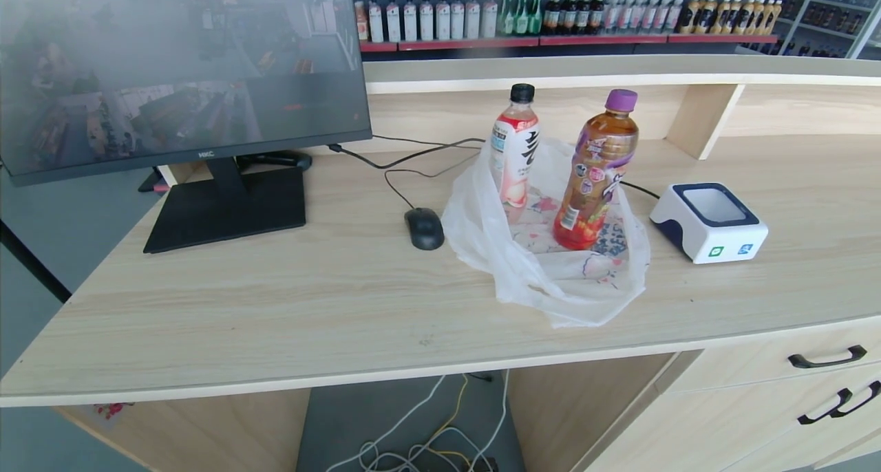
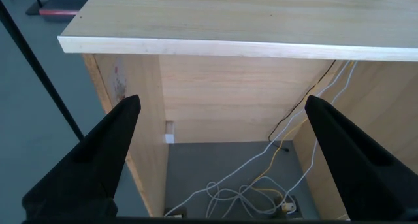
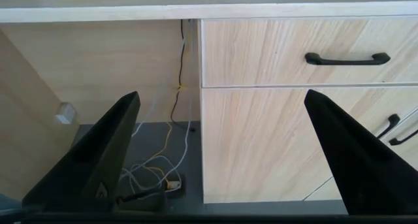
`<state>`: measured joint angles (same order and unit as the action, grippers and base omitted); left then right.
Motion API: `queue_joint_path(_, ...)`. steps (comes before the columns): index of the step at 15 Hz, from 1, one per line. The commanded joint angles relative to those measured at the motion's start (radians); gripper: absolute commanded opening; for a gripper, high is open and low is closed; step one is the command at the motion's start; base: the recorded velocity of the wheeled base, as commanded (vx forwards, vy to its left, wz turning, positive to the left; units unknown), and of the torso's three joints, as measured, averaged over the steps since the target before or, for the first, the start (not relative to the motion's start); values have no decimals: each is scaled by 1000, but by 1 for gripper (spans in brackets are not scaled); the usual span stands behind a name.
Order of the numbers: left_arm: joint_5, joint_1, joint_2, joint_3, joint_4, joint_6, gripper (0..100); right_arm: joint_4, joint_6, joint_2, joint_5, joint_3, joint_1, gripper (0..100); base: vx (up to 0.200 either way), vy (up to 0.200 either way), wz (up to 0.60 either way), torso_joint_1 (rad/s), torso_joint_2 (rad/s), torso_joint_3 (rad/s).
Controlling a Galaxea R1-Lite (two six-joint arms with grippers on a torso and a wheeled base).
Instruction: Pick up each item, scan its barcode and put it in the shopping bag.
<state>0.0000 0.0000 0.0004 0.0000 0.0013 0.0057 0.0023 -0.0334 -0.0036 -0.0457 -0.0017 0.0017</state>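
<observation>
While left gripper [image 2: 219, 162], right gripper [image 3: 219, 162] hang open below shopping bag [image 1: 550, 279] | pink bottle [image 1: 515, 152], amber bottle [image 1: 595, 173] upright on it | we judge right gripper nearer

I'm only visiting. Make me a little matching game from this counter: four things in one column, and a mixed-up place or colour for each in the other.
1 black-capped bottle
2 purple-capped bottle
3 scanner
4 mouse

A right of the shopping bag
B brown drink inside
C left of the bag
D pink and white label

Pairs: 1-D, 2-B, 3-A, 4-C
</observation>
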Motion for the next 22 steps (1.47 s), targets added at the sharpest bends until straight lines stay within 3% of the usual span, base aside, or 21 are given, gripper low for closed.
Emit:
queue_joint_path(1, 0, 0, 0, 0, 0, 0, 100, -1, 0, 4, 0, 0, 0, 100, 0, 0, 0, 0, 0, 0)
queue_joint_path(6, 0, 0, 0, 0, 0, -3, 100, 1, 0, 4, 0, 0, 1, 100, 0, 0, 0, 0, 0, 0)
queue_joint_path(22, 0, 0, 0, 0, 0, -1, 100, -1, -2, 4, 0, 0, 1, 100, 0, -200, 0, 4, 5, 1)
